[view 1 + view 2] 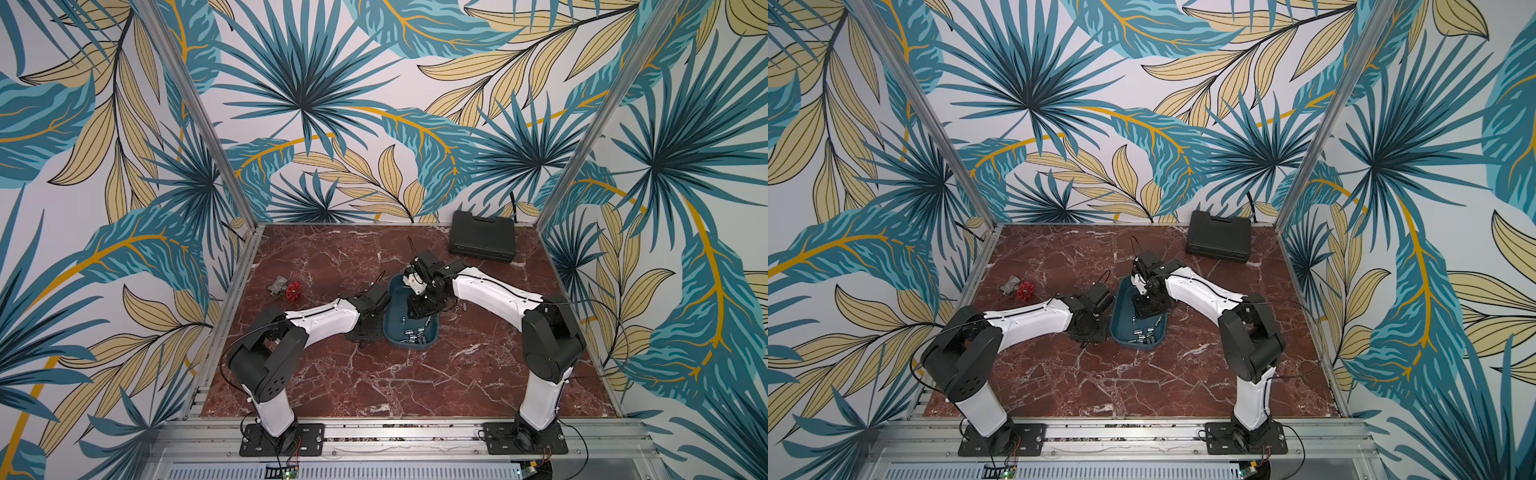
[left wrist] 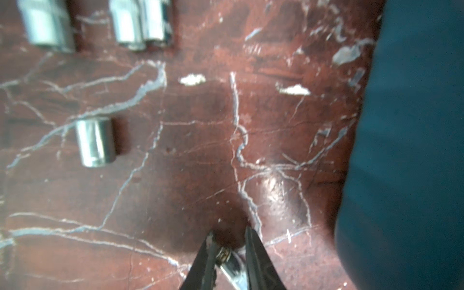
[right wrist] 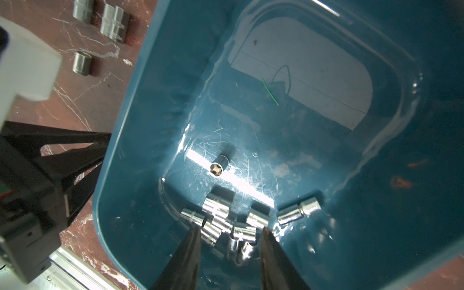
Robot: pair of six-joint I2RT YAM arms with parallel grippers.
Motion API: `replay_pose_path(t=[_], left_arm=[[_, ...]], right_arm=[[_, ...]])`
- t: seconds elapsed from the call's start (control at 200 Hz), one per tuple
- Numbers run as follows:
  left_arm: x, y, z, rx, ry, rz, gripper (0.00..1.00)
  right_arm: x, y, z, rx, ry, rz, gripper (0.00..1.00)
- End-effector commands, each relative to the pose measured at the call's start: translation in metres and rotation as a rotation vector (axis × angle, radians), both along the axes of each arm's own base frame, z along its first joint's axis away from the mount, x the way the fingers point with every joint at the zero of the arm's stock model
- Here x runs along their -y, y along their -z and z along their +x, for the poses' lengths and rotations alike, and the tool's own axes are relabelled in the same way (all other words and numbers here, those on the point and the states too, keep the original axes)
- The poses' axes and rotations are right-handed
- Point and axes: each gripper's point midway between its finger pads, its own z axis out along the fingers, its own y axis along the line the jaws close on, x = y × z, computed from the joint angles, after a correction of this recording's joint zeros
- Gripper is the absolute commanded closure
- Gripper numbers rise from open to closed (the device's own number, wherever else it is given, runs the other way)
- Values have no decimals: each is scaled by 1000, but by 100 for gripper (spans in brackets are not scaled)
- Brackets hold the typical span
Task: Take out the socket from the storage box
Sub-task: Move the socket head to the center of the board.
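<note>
left gripper (image 2: pixel 229 230): clamped on socket (image 2: pixel 232 267), lengthwise along fingers
right gripper (image 3: pixel 233 228): jaws apart over storage box (image 3: pixel 140 150)
table (image 2: pixel 175 150): four loose sockets (image 2: pixel 96 141) nearby

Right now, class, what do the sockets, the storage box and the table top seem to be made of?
Sockets: likely chromed steel, mirror-bright glints. Storage box: probably moulded plastic, glossy teal, fine scratches, rounded rim. Table top: red-brown marble look with white veins; real stone or print, cannot tell.
</note>
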Motion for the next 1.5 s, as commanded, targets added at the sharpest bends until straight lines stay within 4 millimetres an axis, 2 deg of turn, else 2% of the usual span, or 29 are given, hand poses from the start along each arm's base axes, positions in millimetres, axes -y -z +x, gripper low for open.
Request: replay_pose_path(t=[0.0,0.27,0.516,0.781,0.952,1.137,1.257,1.362,1.492], left_arm=[[-22,19,-34,-119,-12,75,76],[-19,19,-34,-112,-9,68,79],[-20,3,-22,-56,-14,95,70],[-22,3,-32,-67,-46,86,70],[-9,13,-37,-92,-25,62,77],[-6,18,-36,-103,1,82,89],[-9,8,-25,-70,33,118,90],[-12,0,-5,-40,52,144,90],[-18,4,19,-32,46,142,90]], right_arm=[[2,10,-6,-27,-6,-17,59],[3,10,-6,-28,-5,-20,59],[3,11,-7,-31,-6,-19,59],[1,14,-7,-37,-14,-18,59],[2,15,-7,-39,-16,-19,59],[4,15,-8,-36,-11,-27,59],[4,15,-7,-33,-9,-28,59],[3,15,-7,-33,-6,-22,59],[3,14,-7,-28,0,-18,59]])
